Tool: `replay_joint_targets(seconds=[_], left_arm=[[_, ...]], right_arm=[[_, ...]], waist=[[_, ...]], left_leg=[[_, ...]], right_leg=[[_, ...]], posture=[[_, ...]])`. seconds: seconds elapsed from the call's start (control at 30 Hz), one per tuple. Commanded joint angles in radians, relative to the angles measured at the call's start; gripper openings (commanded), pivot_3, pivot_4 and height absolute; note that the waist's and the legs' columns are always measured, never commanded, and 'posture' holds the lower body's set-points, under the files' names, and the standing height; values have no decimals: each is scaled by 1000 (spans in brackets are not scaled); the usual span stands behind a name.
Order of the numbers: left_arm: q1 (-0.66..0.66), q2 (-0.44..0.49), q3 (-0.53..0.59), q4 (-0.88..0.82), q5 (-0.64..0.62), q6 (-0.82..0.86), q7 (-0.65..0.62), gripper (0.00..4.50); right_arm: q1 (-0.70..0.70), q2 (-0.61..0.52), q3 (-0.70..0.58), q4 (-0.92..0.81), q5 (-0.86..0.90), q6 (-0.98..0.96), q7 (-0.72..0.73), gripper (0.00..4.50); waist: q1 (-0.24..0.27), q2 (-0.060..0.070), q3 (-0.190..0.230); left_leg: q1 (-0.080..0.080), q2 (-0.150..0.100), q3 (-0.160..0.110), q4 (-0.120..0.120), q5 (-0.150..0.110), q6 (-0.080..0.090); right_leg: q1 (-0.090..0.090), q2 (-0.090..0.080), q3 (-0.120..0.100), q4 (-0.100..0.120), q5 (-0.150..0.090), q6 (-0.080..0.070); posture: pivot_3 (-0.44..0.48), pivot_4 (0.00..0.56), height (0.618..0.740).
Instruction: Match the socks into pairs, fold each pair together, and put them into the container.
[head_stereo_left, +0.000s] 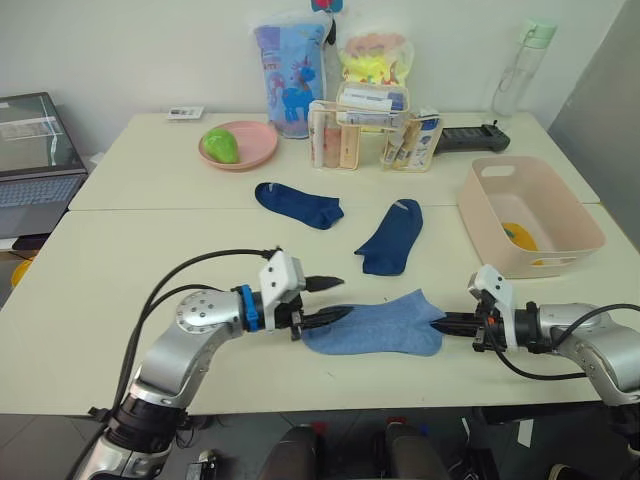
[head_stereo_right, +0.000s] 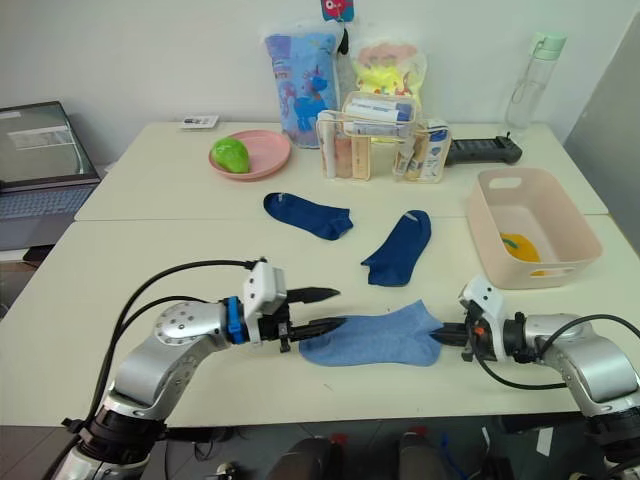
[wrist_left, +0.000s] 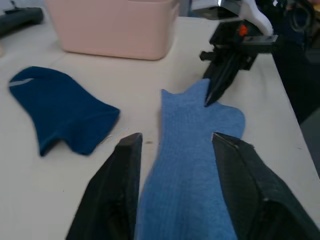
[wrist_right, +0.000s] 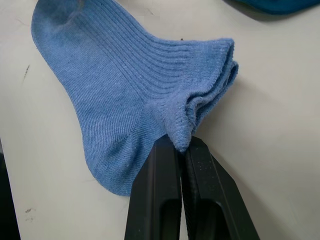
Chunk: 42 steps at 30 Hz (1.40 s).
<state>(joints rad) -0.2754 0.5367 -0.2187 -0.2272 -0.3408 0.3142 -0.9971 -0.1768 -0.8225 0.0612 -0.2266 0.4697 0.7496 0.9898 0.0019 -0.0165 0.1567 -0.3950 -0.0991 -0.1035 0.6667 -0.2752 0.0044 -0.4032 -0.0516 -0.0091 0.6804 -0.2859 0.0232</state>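
Office-like room: laptop (head_stereo_left: 35, 160), joined tables (head_stereo_left: 150, 250).

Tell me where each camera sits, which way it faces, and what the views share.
Left and right eye: on the head, looking down over the table; both arms show.
Left wrist: looks along the open left gripper over the light blue sock toward the container.
Right wrist: looks along the right gripper, pinching that sock's cuff.
Shared: the light blue sock; the left wrist view also catches the right gripper.

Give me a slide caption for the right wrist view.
Right pincer shut on the cuff of the light blue socks lying on the table.
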Motion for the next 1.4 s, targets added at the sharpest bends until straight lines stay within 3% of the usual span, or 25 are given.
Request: replay_joint_targets(seconds=[0.03, 0.13, 0.4, 0.53, 0.7, 0.87, 1.07, 1.3, 1.4], left_arm=[[-31, -21, -55, 67, 59, -56, -17, 1028], [-47, -24, -107, 131, 119, -93, -36, 43], [-87, -108, -173, 279, 194, -92, -16, 14], [-76, -88, -198, 288, 232, -79, -30, 14], [-78, -93, -169, 288, 223, -87, -17, 14], [-84, -96, -153, 298, 219, -99, -7, 14], [-62, -82, -109, 254, 174, -76, -18, 14], [5, 46, 43, 19, 21, 131, -32, 14], [13, 128, 171, -82, -68, 210, -33, 14]], right_arm=[[-21, -6, -3, -10, -3, -11, 11, 0], [-31, -5, -3, -10, -6, -5, 13, 0], [-51, 2, -25, -48, 30, 50, 6, 0], [-86, 44, -110, -91, 183, 192, -14, 0], [-191, 193, -191, -145, 442, 398, -124, 0], [-212, 285, -117, -166, 472, 439, -190, 0], [-216, 340, -10, -124, 402, 365, -198, 0], [-233, 339, 91, -62, 303, 275, -159, 0], [-248, 359, 161, -19, 241, 230, -146, 0]], waist=[[0, 0, 0], [0, 0, 0], [3, 0, 0], [0, 0, 0], [-1, 0, 0], [2, 0, 0], [-4, 0, 0], [-8, 0, 0], [-9, 0, 0]], left_leg=[[0, 0, 0, 0, 0, 0], [0, 0, 0, 0, 0, 0], [-1, 0, -1, 2, 0, 0], [-1, 0, -1, 2, 0, 0], [0, 0, -1, 2, 0, 0], [-1, -1, -2, 3, 0, 0], [-1, -1, -2, 3, 0, 0], [-1, 0, -2, 3, 0, 0], [-2, 0, -2, 3, 0, 0]], right_leg=[[0, 0, 0, 0, 0, 0], [0, 0, 0, 0, 0, 0], [0, 0, 0, 0, 0, 0], [0, 0, 0, 0, 0, 0], [0, 0, 0, 1, 0, 0], [0, 0, -1, 0, 0, 0], [-1, 0, -1, 1, 0, 0], [-1, 0, -1, 2, 0, 0], [-2, 0, -1, 1, 0, 0]], posture=[[0, 150, 740], [0, 150, 740], [0, 150, 740], [0, 150, 740], [0, 150, 740], [0, 150, 740], [0, 150, 740], [0, 150, 740], [0, 150, 740]])
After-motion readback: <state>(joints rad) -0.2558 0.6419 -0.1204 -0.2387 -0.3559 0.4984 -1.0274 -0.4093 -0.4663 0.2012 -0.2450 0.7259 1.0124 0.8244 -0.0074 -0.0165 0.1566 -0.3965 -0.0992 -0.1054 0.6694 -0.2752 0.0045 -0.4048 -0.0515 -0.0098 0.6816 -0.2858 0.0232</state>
